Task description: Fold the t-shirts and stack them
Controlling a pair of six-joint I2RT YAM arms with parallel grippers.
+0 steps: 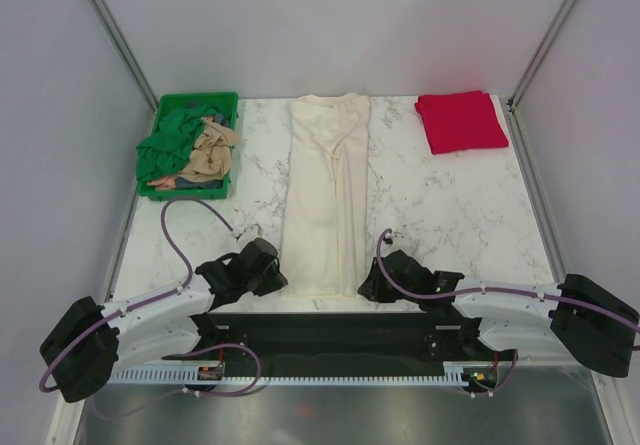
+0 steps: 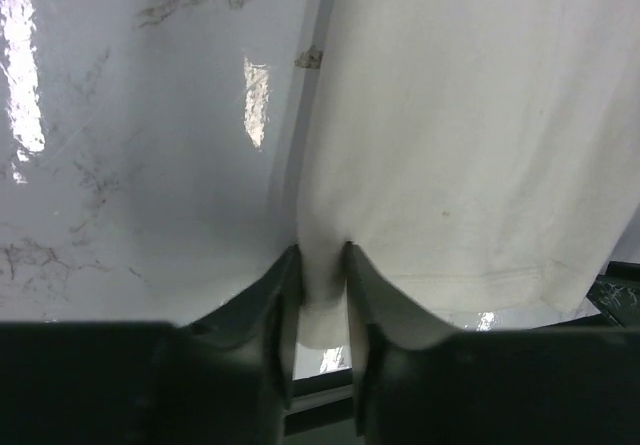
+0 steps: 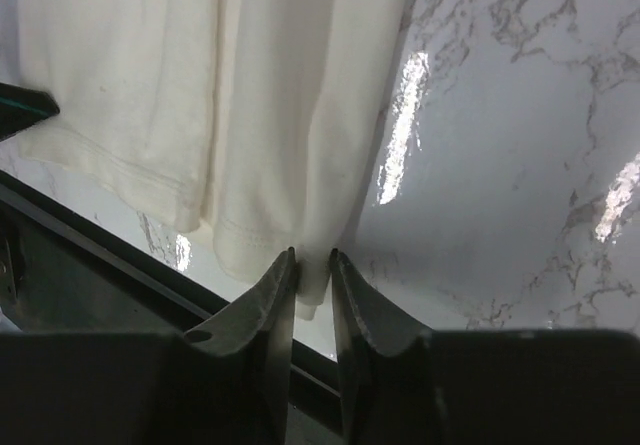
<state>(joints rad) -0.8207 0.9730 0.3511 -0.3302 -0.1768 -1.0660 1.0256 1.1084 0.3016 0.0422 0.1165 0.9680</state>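
Robot lab test cell, plain pale wall panels (image 1: 330,25) on bare aluminium posts (image 1: 117,30), marble-patterned counter (image 1: 460,205) boxed in on three sides, two white-and-black robot arms (image 1: 150,315) bolted along its near edge, purple cables (image 1: 186,253) looping loose, slotted wiring duct (image 1: 330,376) along the front.

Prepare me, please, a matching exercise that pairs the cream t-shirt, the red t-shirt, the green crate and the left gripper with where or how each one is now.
1. cream t-shirt
2. red t-shirt
3. green crate
4. left gripper

A. far right corner, folded
B. shut on a near hem corner
C. far left corner, holding crumpled shirts
D. centre, laid out in a long strip

Pairs: 1-D, 2-A, 3-C, 4-B
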